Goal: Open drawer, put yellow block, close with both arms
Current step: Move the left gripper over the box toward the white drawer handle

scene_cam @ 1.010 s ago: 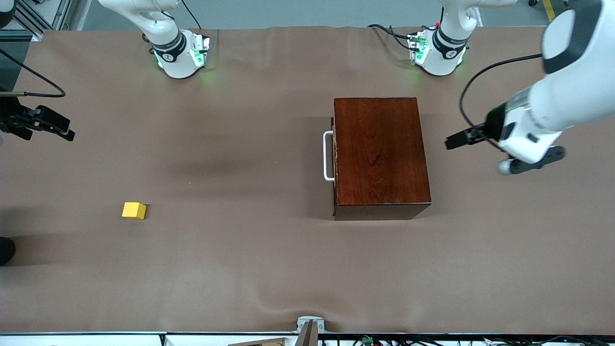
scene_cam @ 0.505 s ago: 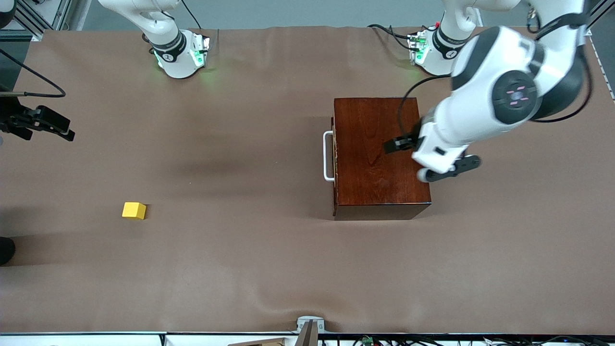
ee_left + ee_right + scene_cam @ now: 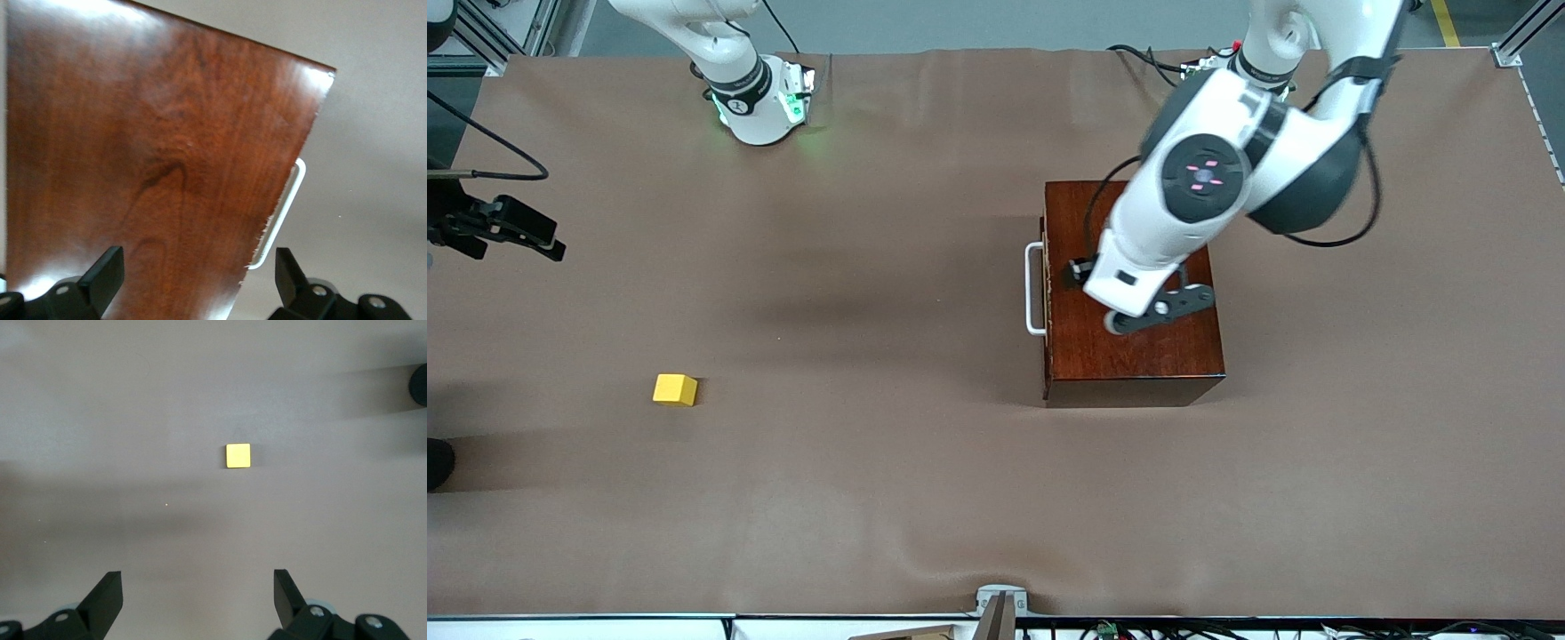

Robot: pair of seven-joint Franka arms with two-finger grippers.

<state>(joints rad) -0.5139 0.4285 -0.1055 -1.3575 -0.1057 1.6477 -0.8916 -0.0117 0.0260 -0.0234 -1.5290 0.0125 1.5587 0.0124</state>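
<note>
The left gripper (image 3: 197, 277) hangs with its two black fingers spread wide and nothing between them, over the top of the glossy dark reddish-brown wooden box (image 3: 1129, 284), near the edge that carries the white U-shaped bar handle (image 3: 1034, 289). The pale-wood drawer (image 3: 1047, 289) behind that handle sits fully shut, only a thin light strip of its front showing. To do this step well, I would judge that the gripper should carry on past the box edge, drop to handle height, turn so the fingers straddle the bar at its middle, pinch firmly, then pull straight along the drawer's travel toward the right arm's end of the table; an off-centre grip could drag the box. The right gripper (image 3: 197, 597), also spread and empty, waits in the air at that end. The small bright yellow cube (image 3: 675, 389) lies on the brown table cover (image 3: 871, 498), well apart from the box and nearer the front camera.
</note>
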